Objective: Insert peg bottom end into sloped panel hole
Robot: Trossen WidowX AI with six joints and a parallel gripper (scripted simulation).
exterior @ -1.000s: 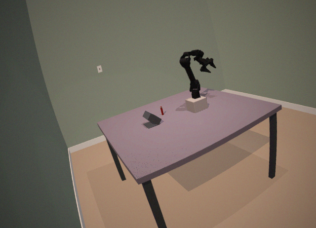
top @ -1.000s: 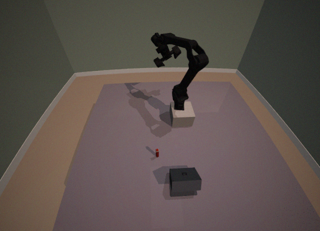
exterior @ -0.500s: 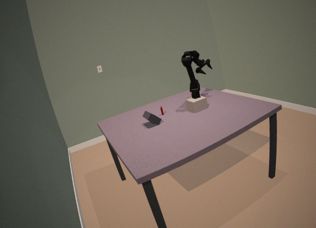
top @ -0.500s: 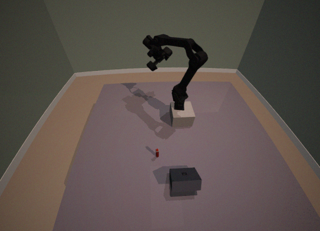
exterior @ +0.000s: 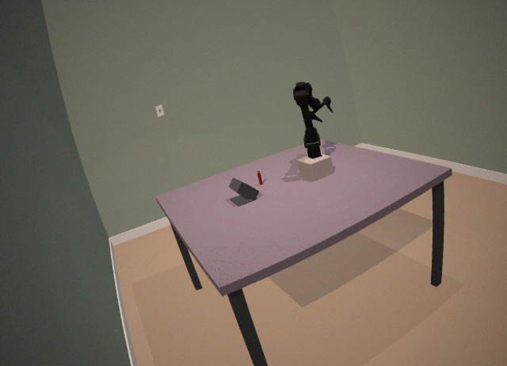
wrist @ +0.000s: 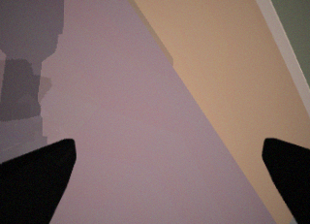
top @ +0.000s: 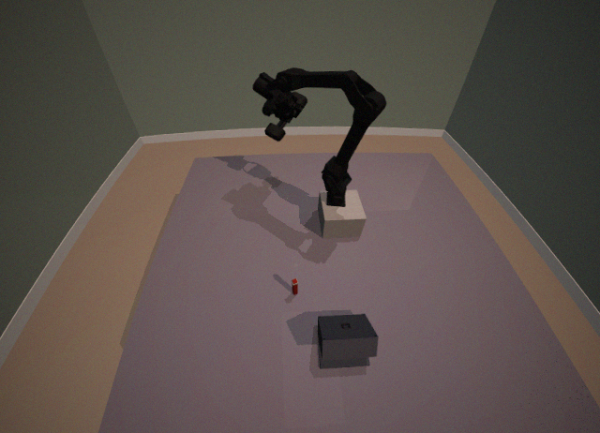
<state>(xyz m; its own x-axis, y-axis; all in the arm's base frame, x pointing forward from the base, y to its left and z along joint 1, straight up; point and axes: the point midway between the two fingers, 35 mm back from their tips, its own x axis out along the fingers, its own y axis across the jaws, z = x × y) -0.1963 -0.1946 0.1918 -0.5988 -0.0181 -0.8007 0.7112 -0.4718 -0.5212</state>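
Note:
A small red peg (top: pixel 294 288) (exterior: pixel 259 178) stands upright on the table (top: pixel 217 332) (exterior: pixel 310 215), with a pale mark near its top. The dark grey block with the sloped panel (top: pixel 334 334) (exterior: pixel 245 189) is near it, farther from the robot base. Its face has one small dark hole (top: pixel 345 325); the exact hole shape is too small to tell. My gripper (top: pixel 290 118) (exterior: pixel 326 116) (wrist: pixel 170 147) is open and empty, high above the table on the robot's side and well away from the peg. The wrist view shows neither peg nor panel.
The arm stands on a white base block (top: pixel 344 228) (exterior: pixel 321 169) behind the peg. The table edge (wrist: pixel 203 113) crosses the wrist view, with tan floor (wrist: pixel 218 69) beyond. The arm's shadow falls on the table beside the base.

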